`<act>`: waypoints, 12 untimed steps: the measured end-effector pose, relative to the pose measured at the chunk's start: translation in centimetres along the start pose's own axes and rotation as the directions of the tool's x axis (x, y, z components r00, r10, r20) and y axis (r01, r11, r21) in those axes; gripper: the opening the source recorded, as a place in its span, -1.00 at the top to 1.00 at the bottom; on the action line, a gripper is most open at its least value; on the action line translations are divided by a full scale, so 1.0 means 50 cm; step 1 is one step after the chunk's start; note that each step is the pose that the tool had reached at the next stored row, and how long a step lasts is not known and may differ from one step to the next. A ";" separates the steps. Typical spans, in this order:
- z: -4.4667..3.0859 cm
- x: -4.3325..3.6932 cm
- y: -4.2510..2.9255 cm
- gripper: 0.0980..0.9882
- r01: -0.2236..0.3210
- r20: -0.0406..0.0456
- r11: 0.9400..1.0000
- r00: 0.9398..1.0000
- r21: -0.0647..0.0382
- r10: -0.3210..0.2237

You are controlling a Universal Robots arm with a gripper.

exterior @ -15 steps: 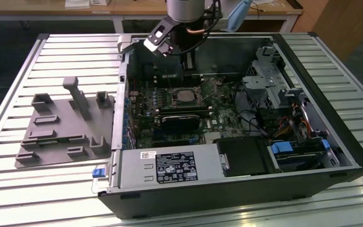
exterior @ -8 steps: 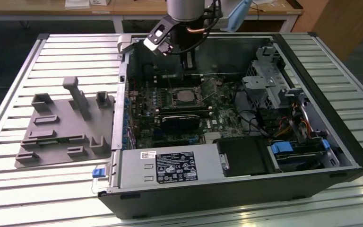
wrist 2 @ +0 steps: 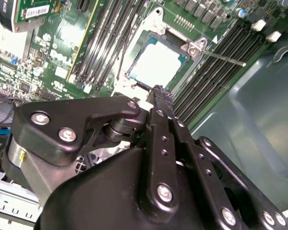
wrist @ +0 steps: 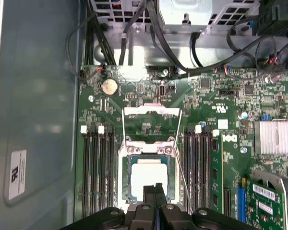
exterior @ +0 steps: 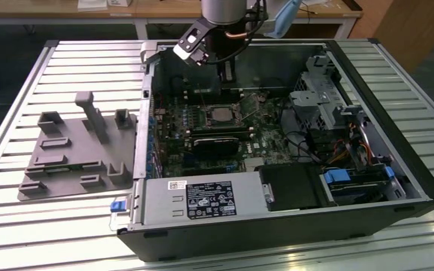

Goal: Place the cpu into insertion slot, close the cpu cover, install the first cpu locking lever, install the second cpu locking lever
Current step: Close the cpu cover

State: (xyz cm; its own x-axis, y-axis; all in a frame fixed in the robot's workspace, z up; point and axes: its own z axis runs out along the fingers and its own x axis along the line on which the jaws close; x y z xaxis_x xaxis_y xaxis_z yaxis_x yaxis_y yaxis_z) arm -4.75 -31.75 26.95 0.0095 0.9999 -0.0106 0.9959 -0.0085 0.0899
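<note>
- We see the cpu (wrist: 149, 178) (wrist 2: 158, 64) (exterior: 218, 115) lying flat in the insertion slot (wrist: 128, 179), pale metal top up, the dark rim showing around it.
- The cpu cover (wrist: 151, 110) is swung open. In the first wrist view its silver frame lies just beyond the socket, and the green board shows through its window.
- 2 thin lever rods slant out beside the socket, not latched down.
- The gripper (wrist: 155, 187) (wrist 2: 157, 89) (exterior: 228, 79) has its 2 black fingers pressed together with nothing between them. In both wrist views the tips sit over the chip's near edge. In the exterior view it hangs above the board, apart from the chip.
- Long black memory slots (wrist: 97, 172) run along both sides of the socket, and a round coin battery (wrist: 109, 86) sits further out.
- The board lies inside an open computer case (exterior: 398, 169), which rests on a slatted table (exterior: 74, 56).
- A grey moulded fixture (exterior: 74, 152) lies on the table at the exterior view's left of the case.
</note>
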 end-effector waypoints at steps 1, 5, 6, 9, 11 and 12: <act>0.000 0.000 0.004 0.99 0.000 0.000 1.000 1.000 0.000 0.000; 0.001 0.000 0.017 0.99 0.000 0.000 1.000 1.000 0.000 0.000; 0.002 0.000 0.021 0.99 0.000 -0.001 1.000 1.000 0.000 0.000; 0.003 0.000 0.034 0.99 0.000 -0.001 1.000 1.000 0.000 0.000; 0.004 0.000 0.042 0.99 0.000 -0.002 1.000 1.000 0.000 0.000; 0.004 0.000 0.047 0.99 0.000 -0.002 1.000 1.000 0.000 0.000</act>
State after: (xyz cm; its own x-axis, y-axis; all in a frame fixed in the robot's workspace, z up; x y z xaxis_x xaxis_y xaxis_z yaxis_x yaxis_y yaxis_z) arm -2.39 -31.75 26.95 0.0095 0.9999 -0.0089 0.9959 -0.0086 0.0899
